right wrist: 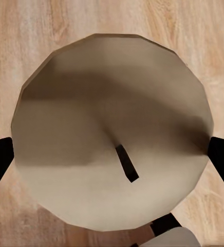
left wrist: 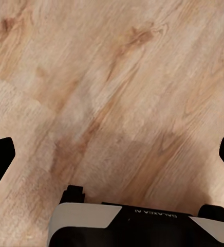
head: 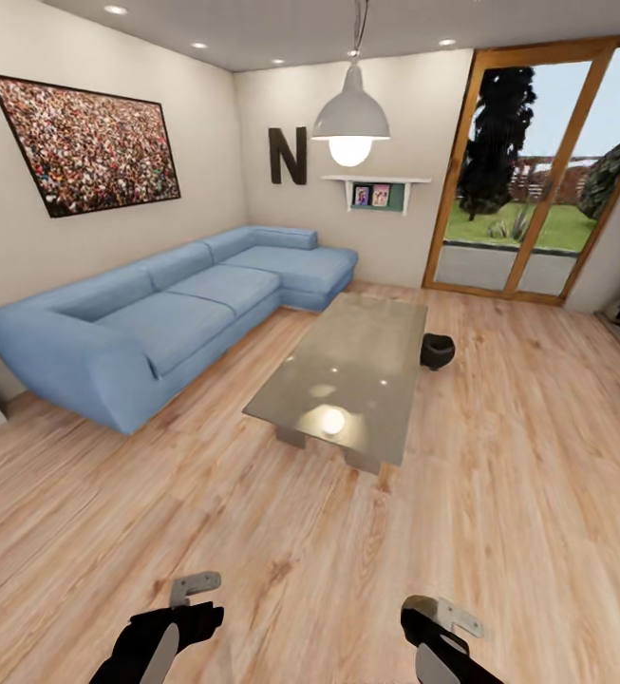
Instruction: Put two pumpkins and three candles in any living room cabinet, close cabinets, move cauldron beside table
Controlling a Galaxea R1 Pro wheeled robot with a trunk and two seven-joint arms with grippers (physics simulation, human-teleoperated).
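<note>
— Between the right gripper's (right wrist: 112,159) black fingers (right wrist: 222,162), what is that?
— A candle (right wrist: 112,134): a stubby beige-grey cylinder seen end-on, faceted rim, short dark wick. The fingers sit against its two sides, clamped on it above the plank floor (right wrist: 19,31).
— And the left gripper (left wrist: 112,154)?
— Spread wide, holding nothing.
— The cauldron (head: 436,351)?
— Round, black, on the floor just beside the glossy grey table (head: 352,370).

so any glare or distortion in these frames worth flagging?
Head view: wide-angle stretch bends the walls and the glass doors; the lit pendant lamp mirrors as a bright spot on the glossy table. Right wrist view: the candle sits very close between the end effector fingers, soft banded shading across its top. Left wrist view: floor grain looks blurred.
</note>
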